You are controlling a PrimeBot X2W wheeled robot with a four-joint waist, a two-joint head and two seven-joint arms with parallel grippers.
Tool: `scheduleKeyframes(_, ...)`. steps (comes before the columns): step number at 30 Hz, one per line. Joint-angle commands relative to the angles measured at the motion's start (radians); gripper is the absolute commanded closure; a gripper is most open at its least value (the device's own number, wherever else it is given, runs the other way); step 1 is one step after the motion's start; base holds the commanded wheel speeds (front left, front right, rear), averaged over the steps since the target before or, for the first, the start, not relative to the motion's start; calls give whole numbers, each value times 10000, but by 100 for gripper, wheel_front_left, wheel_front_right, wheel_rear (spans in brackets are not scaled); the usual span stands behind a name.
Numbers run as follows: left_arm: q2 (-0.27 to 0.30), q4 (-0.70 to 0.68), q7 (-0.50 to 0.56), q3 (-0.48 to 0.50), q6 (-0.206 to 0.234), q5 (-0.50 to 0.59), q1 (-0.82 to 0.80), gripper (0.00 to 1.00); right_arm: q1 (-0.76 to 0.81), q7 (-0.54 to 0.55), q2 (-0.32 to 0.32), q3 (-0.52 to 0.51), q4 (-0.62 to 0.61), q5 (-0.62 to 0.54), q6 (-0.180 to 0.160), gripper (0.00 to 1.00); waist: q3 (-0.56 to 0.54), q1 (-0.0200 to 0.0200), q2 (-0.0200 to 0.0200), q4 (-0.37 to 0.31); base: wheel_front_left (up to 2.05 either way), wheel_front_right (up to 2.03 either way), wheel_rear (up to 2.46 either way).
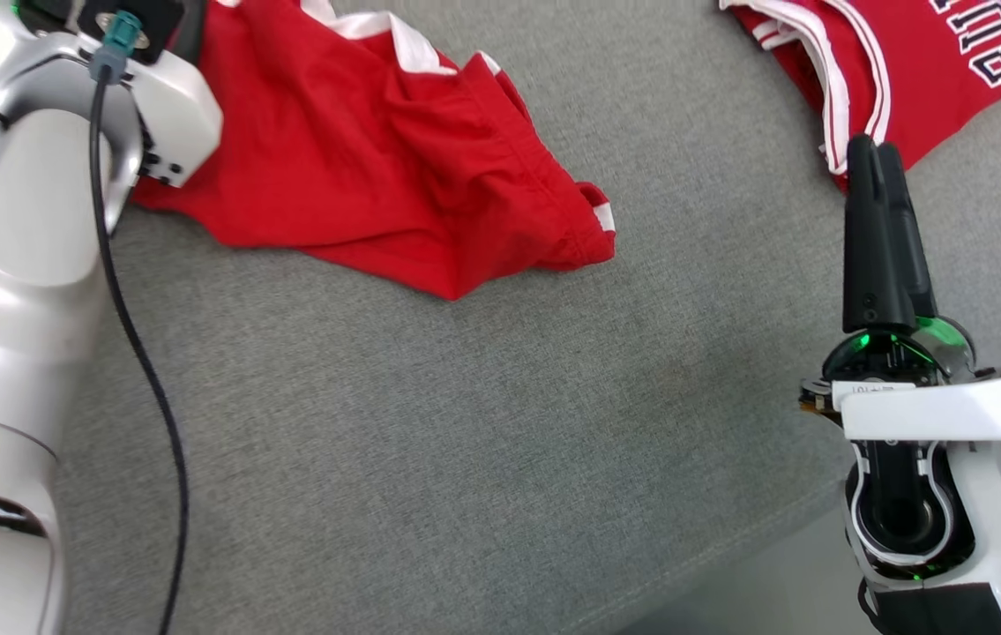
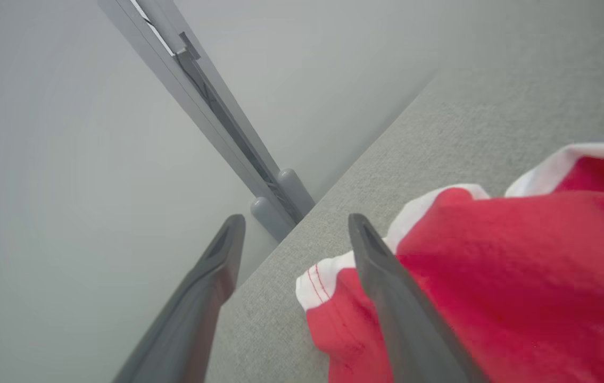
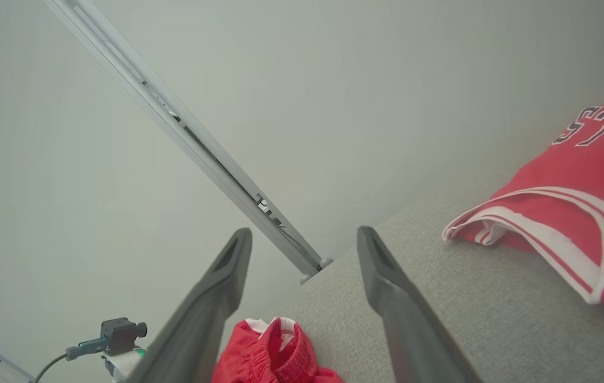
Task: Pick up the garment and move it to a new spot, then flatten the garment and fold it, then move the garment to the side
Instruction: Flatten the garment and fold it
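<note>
Left claw [image 2: 295, 221] spread wide, empty, at bench [image 1: 465, 441] far-left edge over crumpled red shorts [image 1: 377, 159] | right claw [image 3: 304, 231] apart too, empty, bench far-right beside jersey [image 1: 932, 79] | shorts lying bunched, unheld, probably staged for grabbing hems and flattening.

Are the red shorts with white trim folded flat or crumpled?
Crumpled: the red shorts with white trim lie rumpled in uneven ridges on the grey fabric surface.

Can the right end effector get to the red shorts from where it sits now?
Likely yes: only bare grey surface lies between the right end effector and the red shorts; nothing blocks the way.
</note>
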Motion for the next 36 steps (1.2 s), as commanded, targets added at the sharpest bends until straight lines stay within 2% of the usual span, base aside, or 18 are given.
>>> scheduleKeyframes(1,-16,-215,-55,79,80,-162,188,0,122,-7,-43,-106,-44,-169,2,0,-302,0,0,221,0,0,0)
scheduleKeyframes(7,120,-2158,-63,869,222,-1166,1125,0,527,-6,-46,-538,-287,-809,1,0,-1080,0,0,676,0,0,0)
scheduleKeyframes(14,951,-5230,-57,2412,344,-2382,3254,0,971,-6,-246,-660,-1023,-2212,1,0,-2096,0,0,1449,0,0,0)
scheduleKeyframes(19,1203,-6667,-58,2916,497,-2665,4754,0,1246,-6,-509,-432,-1240,-2832,1,0,-2532,0,0,1918,0,0,0)
scheduleKeyframes(25,906,-8485,-59,3167,737,-2853,7160,0,1740,-6,-714,-263,-1277,-3290,1,0,-3132,0,0,2643,0,0,0)
scheduleKeyframes(31,66,-9860,-59,3167,956,-2926,9279,0,2280,-6,-1016,87,-938,-3645,1,0,-3633,0,0,3223,0,0,0)
scheduleKeyframes(36,-634,-10278,-59,3263,1007,-2795,10544,0,2656,-6,-982,271,-642,-3792,1,0,-3972,0,0,3489,0,0,0)
